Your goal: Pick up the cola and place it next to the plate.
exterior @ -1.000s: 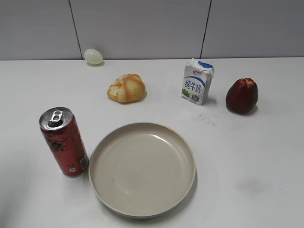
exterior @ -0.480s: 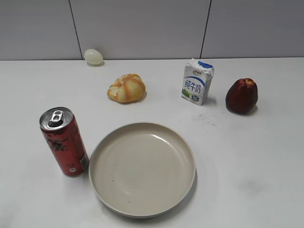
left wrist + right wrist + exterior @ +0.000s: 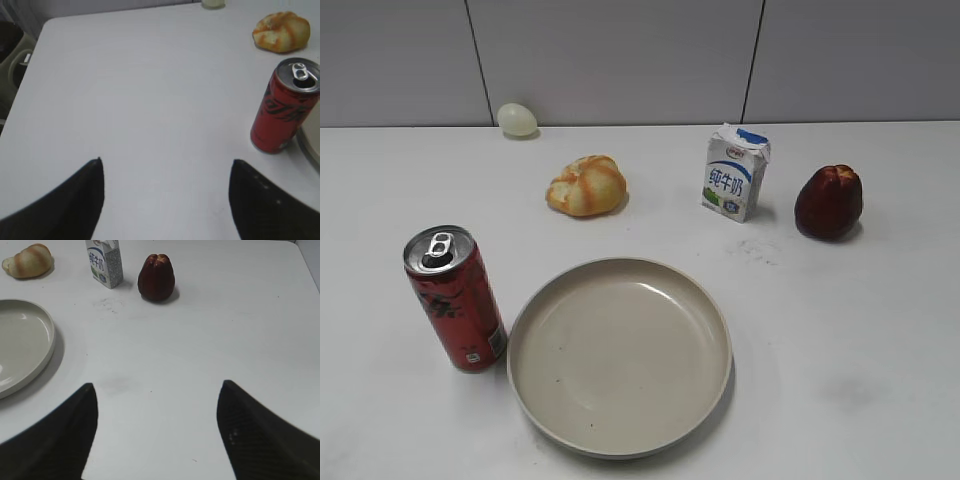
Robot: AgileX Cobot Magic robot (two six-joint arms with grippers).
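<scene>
From where I stand the job looks as good as finished: the cola (image 3: 454, 298) stands upright on the table (image 3: 840, 330) just beside the left rim of the plate (image 3: 620, 355), so close that I cannot tell whether can and rim touch, and nothing is holding it. The left pincer (image 3: 165, 195) hangs released and empty, well back from the can with bare table between its jaws, and the right pincer (image 3: 157, 432) is likewise spread wide over bare table beside the plate. To my eye nothing seems left but for the arms to go to rest.
</scene>
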